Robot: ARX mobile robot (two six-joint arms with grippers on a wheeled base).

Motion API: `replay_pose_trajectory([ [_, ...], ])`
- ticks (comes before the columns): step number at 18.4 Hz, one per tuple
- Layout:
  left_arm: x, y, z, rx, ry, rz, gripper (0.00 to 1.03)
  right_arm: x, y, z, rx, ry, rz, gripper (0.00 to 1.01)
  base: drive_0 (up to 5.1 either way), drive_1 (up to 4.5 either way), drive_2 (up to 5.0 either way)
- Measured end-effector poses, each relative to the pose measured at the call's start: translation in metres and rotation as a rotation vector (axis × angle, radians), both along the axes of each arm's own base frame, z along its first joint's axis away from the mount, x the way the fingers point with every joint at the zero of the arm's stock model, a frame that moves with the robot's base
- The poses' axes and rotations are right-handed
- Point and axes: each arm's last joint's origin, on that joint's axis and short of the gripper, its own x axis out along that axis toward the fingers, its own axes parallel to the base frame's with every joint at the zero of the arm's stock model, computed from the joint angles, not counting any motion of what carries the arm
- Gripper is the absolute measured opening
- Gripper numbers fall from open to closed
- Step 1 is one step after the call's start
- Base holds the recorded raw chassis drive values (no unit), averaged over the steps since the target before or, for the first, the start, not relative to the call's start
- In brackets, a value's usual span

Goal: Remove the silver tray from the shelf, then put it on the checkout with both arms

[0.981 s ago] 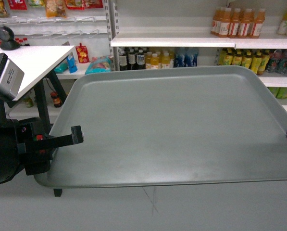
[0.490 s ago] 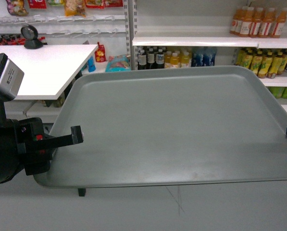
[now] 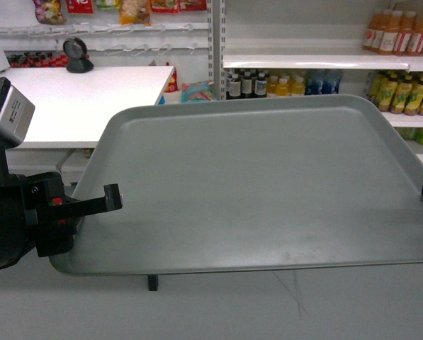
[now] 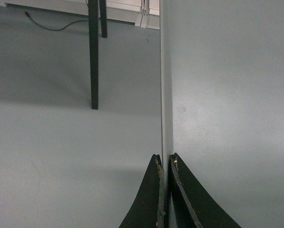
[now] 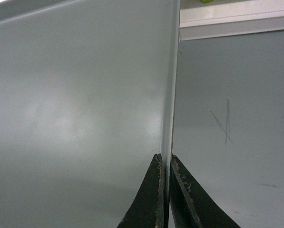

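so, one silver tray (image 3: pixel 261 184), held level in air over grey floor (image 3: pixel 218 304), nothing on it. two grippers: left gripper (image 4: pixel 164 164) pinched tight on tray's left rim, right gripper (image 5: pixel 164 161) pinched tight on right rim. one white checkout (image 3: pixel 91 99) back left, small dark round object (image 3: pixel 76 55) on it; tray's far-left corner near counter edge. shelf (image 3: pixel 303 62) behind carries bottles (image 3: pixel 282 85).

Left arm (image 3: pixel 13 227) bulky matte black with a grey box module on top, red marks near its claw (image 3: pixel 112 197) (thin black fingers (image 4: pixel 187 199), yellow-flecked tips).
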Motion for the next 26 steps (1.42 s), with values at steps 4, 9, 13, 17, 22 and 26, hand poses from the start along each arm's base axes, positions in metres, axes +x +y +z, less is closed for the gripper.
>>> replay_pose_trajectory([
  [4, 0.0, 0.0001, -0.0001, 0.0, 0.002, 0.0, 0.03, -0.0001, 0.0, -0.0002, 0.0, 0.003, 0.0, 0.03, -4.5, 3.0, 3.0],
  [9, -0.0002, 0.0, -0.0002, 0.001, 0.003, -0.001, 0.03, -0.0001, 0.0, -0.0005, 0.0, 0.005, 0.0, 0.03, -4.9, 2.51, 2.5],
  [13, -0.0001, 0.0001, -0.0002, 0.001, 0.003, 0.0, 0.03, -0.0001, 0.0, -0.0003, 0.0, 0.003, 0.0, 0.03, -5.0, 2.45, 2.5],
  [17, -0.0003, 0.0002, -0.0005, 0.002, 0.006, 0.0, 0.03, -0.0001, 0.0, -0.0006, 0.0, 0.005, 0.0, 0.03, -5.0, 2.41, 2.4],
  [22, 0.0001, 0.0001, 0.0001, 0.0, -0.001, 0.0, 0.03, 0.0002, 0.0, 0.0002, 0.0, -0.002, 0.0, 0.03, -5.0, 2.45, 2.5],
  [26, 0.0, 0.0001, -0.0001, 0.0, 0.002, 0.0, 0.03, 0.0, 0.0, -0.0003, 0.0, 0.002, 0.0, 0.03, -5.0, 2.43, 2.4],
])
